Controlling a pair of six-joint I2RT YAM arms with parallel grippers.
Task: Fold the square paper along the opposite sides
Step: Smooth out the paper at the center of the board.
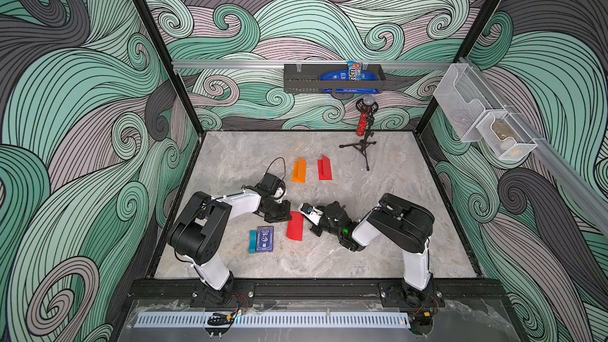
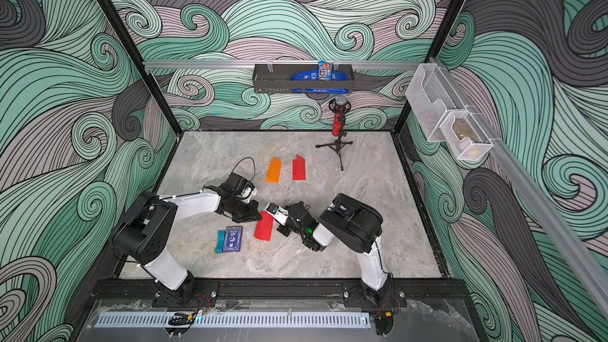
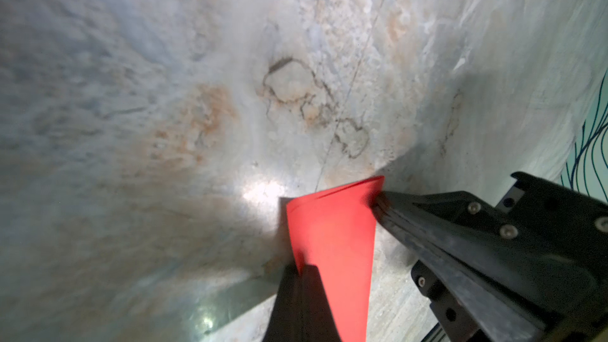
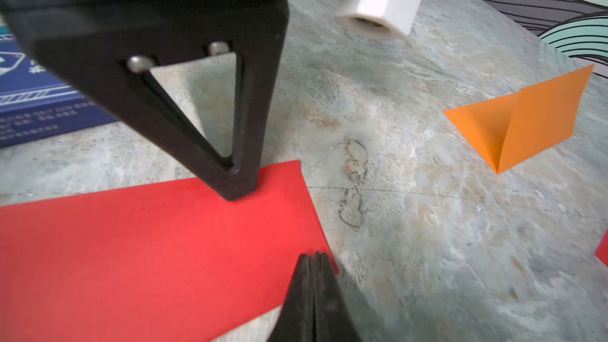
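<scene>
In both top views, nearest on the bench (image 1: pixel 378 251): blue card box (image 1: pixel 265 239), teal block (image 1: pixel 252 241) touching its side. Just beyond, the red square paper (image 1: pixel 295 226), already doubled into a strip, lying flat between the arms. Left tool (image 4: pixel 238 192) closed, tip pressing down on the sheet near one end. Right tool (image 4: pixel 314 261) closed too, tip on the corner just beside, clamped on nothing.

Likely trouble: if slid along to crease, top layer dragged, fold skewed, edge torn. If lifted together, spring-back to a half-open tent like the orange paper (image 1: pixel 299 172) and second red paper (image 1: pixel 324 169) further back.

Beyond those, microphone (image 1: pixel 363 123) on a tripod. On the back wall, black rack (image 1: pixel 296 83) holding a blue pouch (image 1: pixel 332 76) and a candy packet (image 1: pixel 355 70). On the side wall, two mesh bins: nearer bin (image 1: pixel 508 141) holds something pale, farther bin (image 1: pixel 460 100) too unclear to tell.
</scene>
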